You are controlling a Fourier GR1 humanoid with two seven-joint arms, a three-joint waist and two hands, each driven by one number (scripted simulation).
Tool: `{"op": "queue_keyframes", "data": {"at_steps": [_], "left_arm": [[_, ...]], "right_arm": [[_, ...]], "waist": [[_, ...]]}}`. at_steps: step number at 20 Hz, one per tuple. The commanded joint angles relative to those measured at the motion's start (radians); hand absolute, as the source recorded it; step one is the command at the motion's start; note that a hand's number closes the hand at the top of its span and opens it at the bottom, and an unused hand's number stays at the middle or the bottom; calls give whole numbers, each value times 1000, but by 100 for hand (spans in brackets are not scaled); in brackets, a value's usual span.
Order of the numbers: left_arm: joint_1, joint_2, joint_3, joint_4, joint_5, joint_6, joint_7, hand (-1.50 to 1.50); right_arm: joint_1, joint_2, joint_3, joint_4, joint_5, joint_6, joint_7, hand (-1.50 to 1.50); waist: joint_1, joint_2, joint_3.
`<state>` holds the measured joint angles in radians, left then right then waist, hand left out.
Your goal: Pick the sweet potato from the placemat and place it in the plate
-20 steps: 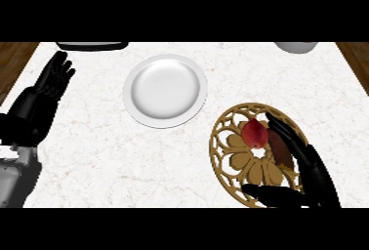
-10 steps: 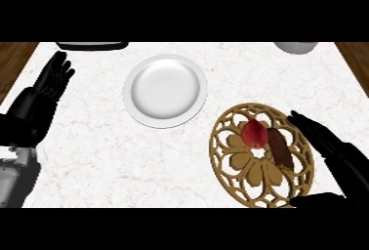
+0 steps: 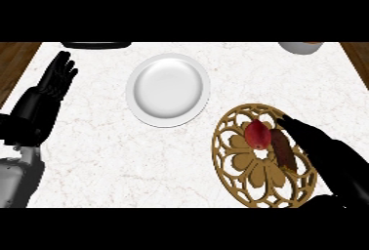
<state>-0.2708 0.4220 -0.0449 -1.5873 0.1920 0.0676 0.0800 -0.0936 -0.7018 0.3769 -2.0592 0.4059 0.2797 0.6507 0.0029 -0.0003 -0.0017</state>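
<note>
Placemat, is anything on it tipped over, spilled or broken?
Nothing stands out. The sweet potato lies whole on the gold placemat, the right hand beside it. The white plate sits flat, with nothing on it, and the left hand rests open at the left edge.

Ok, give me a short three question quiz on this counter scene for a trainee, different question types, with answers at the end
1. True or false: the sweet potato already lies in the white plate.
2. Which hand is over the placemat? A) left hand B) right hand
3. Fill in: beside the sweet potato on the placemat lies a ____ fruit.

Key
1. False. It lies on the gold placemat, and the plate holds nothing.
2. B. The right hand reaches in beside the sweet potato; the left hand rests open at the counter's left edge.
3. Red.
</note>
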Motion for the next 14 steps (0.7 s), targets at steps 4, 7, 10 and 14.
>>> {"op": "queue_keyframes", "data": {"at_steps": [4,7,10,14], "left_arm": [[49,-21,27,-67,-25,-21,31,0],[3,-9,61,17,1,-74,8,0],[-34,-25,70,12,-31,-68,29,0],[16,-26,101,-11,-31,-97,18,0]], "right_arm": [[-16,94,-5,80,135,41,59,-150],[-54,68,-50,220,136,81,-14,-150],[-48,142,-7,187,202,114,61,-150],[-38,165,-53,324,240,86,-63,-150]], "waist": [[0,-1,2],[1,1,2],[-3,0,2],[-1,0,2]]}}
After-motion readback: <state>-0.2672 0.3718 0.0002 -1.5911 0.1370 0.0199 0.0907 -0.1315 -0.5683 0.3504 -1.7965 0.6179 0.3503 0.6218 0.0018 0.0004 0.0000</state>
